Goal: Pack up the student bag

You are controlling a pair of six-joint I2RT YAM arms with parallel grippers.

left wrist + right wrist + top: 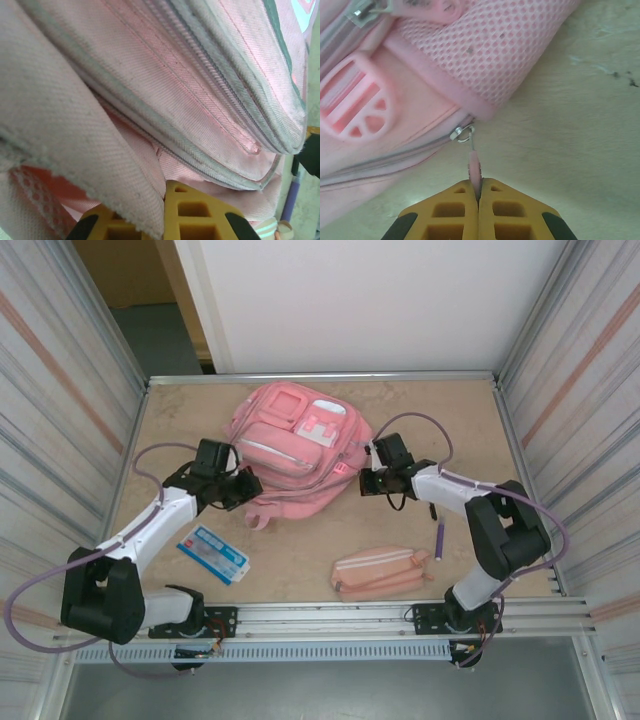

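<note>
The student bag (300, 445), a soft pink backpack with white trim, lies flat at the table's back middle. My left gripper (246, 486) is at the bag's near left edge. In the left wrist view this gripper (165, 189) is shut on a fold of the bag's pink fabric (75, 130). My right gripper (368, 481) is at the bag's right side. In the right wrist view that gripper (479, 183) is shut on a pink zipper pull (474, 167), which hangs from a metal slider (462, 133) below a mesh side pocket (495, 45).
A small pink pencil pouch (380, 572) lies near the front edge. A blue and white packet (213, 553) rests at the front left. A purple pen (438, 536) lies beside the right arm. Corrugated walls (60, 400) enclose the table.
</note>
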